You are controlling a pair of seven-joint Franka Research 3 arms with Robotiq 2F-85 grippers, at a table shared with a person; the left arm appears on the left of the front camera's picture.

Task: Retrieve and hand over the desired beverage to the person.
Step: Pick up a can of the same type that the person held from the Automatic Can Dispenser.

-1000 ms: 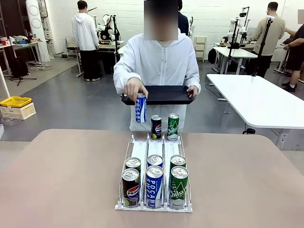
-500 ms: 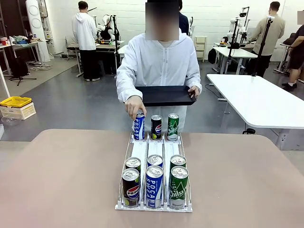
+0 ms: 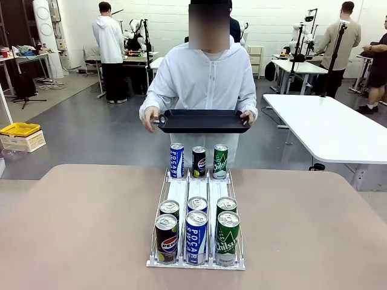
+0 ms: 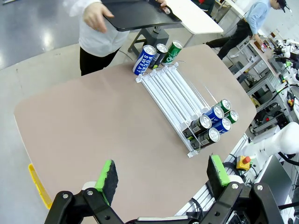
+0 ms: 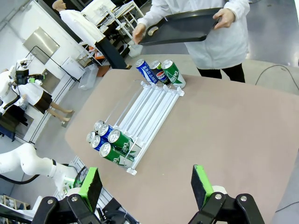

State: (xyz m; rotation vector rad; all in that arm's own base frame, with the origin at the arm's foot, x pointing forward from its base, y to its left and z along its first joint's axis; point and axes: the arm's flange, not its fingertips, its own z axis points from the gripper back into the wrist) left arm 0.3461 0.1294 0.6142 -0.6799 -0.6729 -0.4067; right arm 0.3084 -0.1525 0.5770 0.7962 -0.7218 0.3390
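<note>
A white three-lane rack (image 3: 179,190) lies in the middle of the brown table (image 3: 78,229). At its near end stand beverage cans in two rows: a black Pepsi (image 3: 166,237), a blue Pocari Sweat (image 3: 196,237) and a green can (image 3: 228,238) in front. Three more stand at the far end: blue (image 3: 176,160), black (image 3: 199,161), green (image 3: 221,161). Behind them the person (image 3: 202,78) holds a black tray (image 3: 199,121) with both hands. My left gripper (image 4: 163,173) and right gripper (image 5: 146,184) hang open high above the table, nothing between their fingers.
A white table (image 3: 326,130) stands at the far right. A yellow crate (image 3: 21,130) sits on the floor at the far left. Other people stand at benches in the background. Wide bare tabletop lies on both sides of the rack.
The person set the blue can down at the far end of the left lane, then brought that hand back to the tray's edge. My grippers have stayed open.
</note>
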